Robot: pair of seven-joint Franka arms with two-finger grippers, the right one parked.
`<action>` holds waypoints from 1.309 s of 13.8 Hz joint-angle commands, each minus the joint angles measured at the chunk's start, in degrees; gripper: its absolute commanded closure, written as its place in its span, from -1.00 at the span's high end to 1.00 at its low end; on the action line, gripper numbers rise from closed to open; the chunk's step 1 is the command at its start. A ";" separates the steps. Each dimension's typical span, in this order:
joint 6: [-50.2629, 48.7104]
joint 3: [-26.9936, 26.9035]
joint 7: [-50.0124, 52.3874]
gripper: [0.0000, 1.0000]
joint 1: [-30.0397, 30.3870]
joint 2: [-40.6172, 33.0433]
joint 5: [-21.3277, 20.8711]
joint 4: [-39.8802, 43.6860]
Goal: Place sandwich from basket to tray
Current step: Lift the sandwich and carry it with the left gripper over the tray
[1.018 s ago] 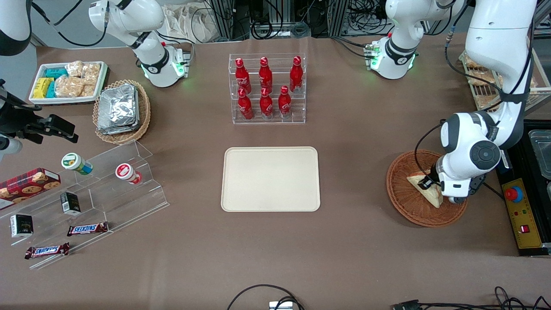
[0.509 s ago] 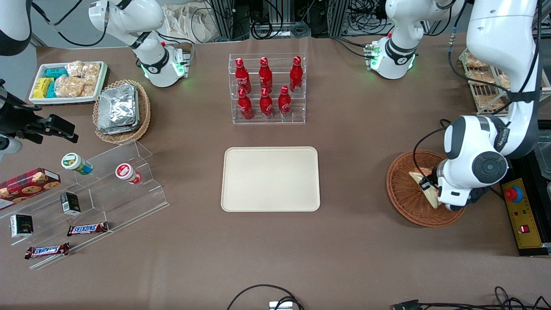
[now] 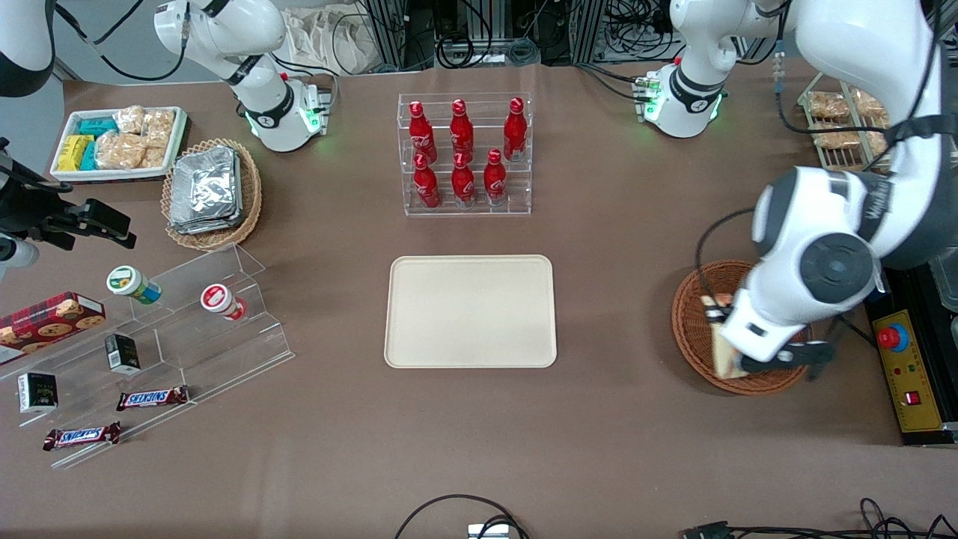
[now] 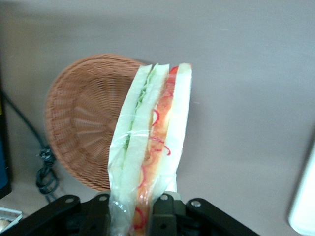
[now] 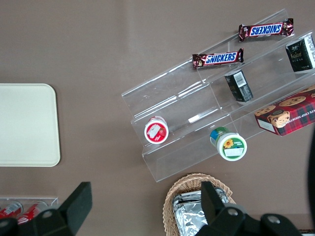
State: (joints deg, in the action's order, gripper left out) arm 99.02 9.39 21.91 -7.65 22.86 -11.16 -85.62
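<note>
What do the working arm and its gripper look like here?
The left arm is glossy white with dark grey round joint caps, small grey lettering on one link, and a black cable looping beside it. The gripper, above the basket, has black fingers.

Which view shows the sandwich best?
The left wrist view: the sandwich is in the middle of it, filling layers visible, clamped in the gripper. In the front view the arm hides most of it above the basket. The right wrist view misses it.

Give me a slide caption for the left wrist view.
Gripper holds the wrapped sandwich lifted above the basket.
</note>
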 commanded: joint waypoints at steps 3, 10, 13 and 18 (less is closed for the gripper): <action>-0.85 6.77 5.58 -1.00 -6.39 3.93 1.05 3.79; 11.27 6.87 14.37 -1.00 -16.43 21.25 0.96 9.95; 14.26 6.78 16.50 -1.00 -18.44 22.92 0.17 9.78; 17.00 6.78 19.93 -0.64 -18.27 24.77 0.96 8.99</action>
State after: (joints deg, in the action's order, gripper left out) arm 115.76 16.59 40.34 -25.48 46.64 -10.48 -78.06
